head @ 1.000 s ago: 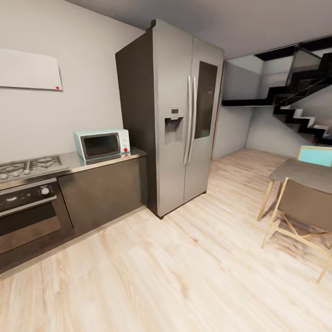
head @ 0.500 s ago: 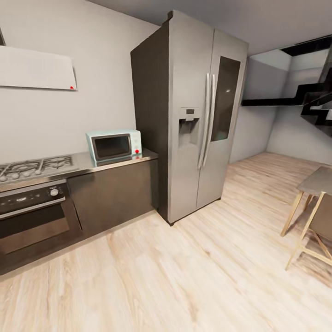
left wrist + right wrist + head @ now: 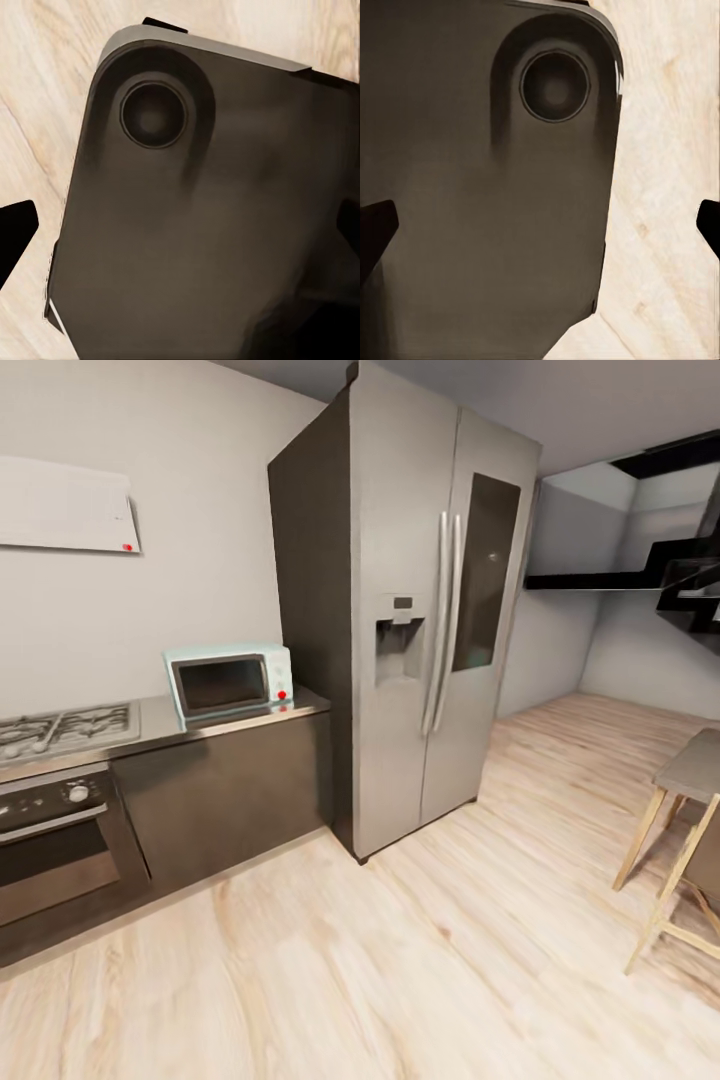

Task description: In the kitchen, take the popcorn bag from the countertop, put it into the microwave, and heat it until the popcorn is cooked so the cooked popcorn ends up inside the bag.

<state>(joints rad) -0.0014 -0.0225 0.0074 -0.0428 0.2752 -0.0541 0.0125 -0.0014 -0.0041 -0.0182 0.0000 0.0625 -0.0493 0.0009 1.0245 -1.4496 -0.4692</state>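
The left end effector (image 3: 180,232) hangs over the robot's dark base (image 3: 202,225), with pale plank floor (image 3: 45,90) at the edges; its black fingertips (image 3: 15,232) sit at the two sides of the left wrist view, far apart, so it is spread wide and carries nothing. The right end effector (image 3: 544,225) is the same: fingertips (image 3: 375,229) wide, nothing between them, base and floor beneath.

Further out, the head view takes in the kitchen. The mint-blue microwave (image 3: 228,681) stands with its door closed on the steel counter (image 3: 150,718), at the end just beside the tall steel fridge (image 3: 420,610). A gas hob (image 3: 65,728) sits toward the other end, with a dark oven (image 3: 55,840) under it and a white hood (image 3: 62,505) on the wall above. A table with a wooden-legged chair at it stands well apart across the floor.

The popcorn bag is nowhere on the visible stretch of counter; it is probably further along, beyond the hob.

The step in hand appears to be the approach and search. The next move likely calls for driving closer and turning toward the rest of the counter to find the bag.
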